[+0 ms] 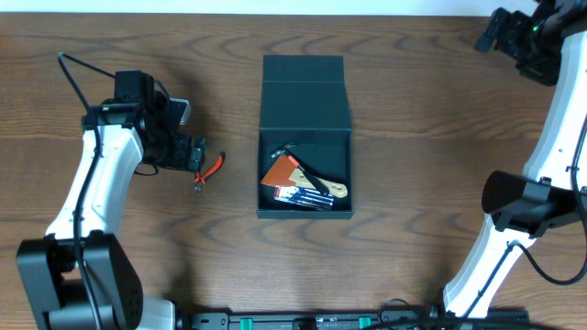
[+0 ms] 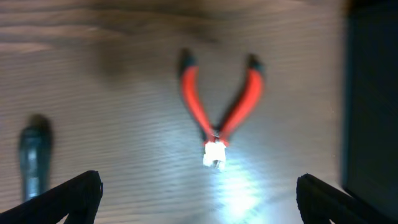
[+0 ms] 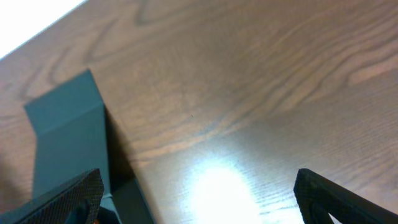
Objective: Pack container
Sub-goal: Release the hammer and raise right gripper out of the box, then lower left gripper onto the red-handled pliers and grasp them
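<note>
Wooden tabletop (image 1: 431, 110) with container (image 1: 304, 110) at centre frame, lid open, partly filled; looks rigid, light, hardly slippery, best gripped by a side wall; left gripper (image 2: 199, 196) spread above red pliers (image 2: 216, 127), right gripper (image 3: 199, 193) likewise parted, empty.

Tabletop (image 1: 413, 110): brown wood grain, smooth, with a semi-gloss coat that throws back a bright glare in both wrist views. Container (image 1: 305, 87): dark teal-black, matt, evenly dull on lid and walls. Pliers (image 2: 213, 130): handles sleeved in a smooth red plastic or rubber coating, dark at the ends; head pale, possibly bare metal, but washed out by glare. Left arm (image 1: 96, 188): smooth white hard shell, slightly glossy. Left tool (image 2: 199, 193): fingers (image 2: 74, 198) black, matt.
</note>
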You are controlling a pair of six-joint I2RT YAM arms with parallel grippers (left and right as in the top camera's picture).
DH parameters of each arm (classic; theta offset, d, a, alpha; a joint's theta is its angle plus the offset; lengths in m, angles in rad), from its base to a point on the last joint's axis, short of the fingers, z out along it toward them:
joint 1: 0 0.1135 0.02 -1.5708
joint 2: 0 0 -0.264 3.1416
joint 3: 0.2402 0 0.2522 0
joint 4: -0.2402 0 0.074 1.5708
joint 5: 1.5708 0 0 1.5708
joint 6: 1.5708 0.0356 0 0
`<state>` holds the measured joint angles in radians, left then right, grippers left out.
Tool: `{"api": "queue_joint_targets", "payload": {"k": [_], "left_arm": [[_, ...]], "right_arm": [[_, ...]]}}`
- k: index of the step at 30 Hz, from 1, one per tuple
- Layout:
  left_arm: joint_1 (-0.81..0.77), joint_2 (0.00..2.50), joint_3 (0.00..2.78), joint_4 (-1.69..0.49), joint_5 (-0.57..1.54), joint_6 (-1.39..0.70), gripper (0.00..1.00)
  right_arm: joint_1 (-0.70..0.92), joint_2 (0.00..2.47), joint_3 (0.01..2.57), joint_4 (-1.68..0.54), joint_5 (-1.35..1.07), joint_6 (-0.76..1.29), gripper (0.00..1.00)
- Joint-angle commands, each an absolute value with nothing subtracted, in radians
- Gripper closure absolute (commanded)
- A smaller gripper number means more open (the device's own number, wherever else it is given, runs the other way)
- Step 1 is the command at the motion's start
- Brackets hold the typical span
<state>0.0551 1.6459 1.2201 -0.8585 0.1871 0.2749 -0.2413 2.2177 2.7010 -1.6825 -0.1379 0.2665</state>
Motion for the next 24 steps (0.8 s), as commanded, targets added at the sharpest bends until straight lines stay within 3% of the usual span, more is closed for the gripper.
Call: {"api": "queue_joint_targets", "payload": {"k": [1, 24], "left_arm": [[0.058, 1.678, 1.243, -0.840, 0.061, 0.226, 0.02], [0.027, 1.851, 1.243, -0.760, 0.059, 0.204, 0.02]], "right_arm": [[-0.245, 2.215, 2.637, -1.665, -0.115, 0.233, 0.01], [-0.245, 2.215, 2.379, -1.505, -0.056, 0.211, 0.01]]}}
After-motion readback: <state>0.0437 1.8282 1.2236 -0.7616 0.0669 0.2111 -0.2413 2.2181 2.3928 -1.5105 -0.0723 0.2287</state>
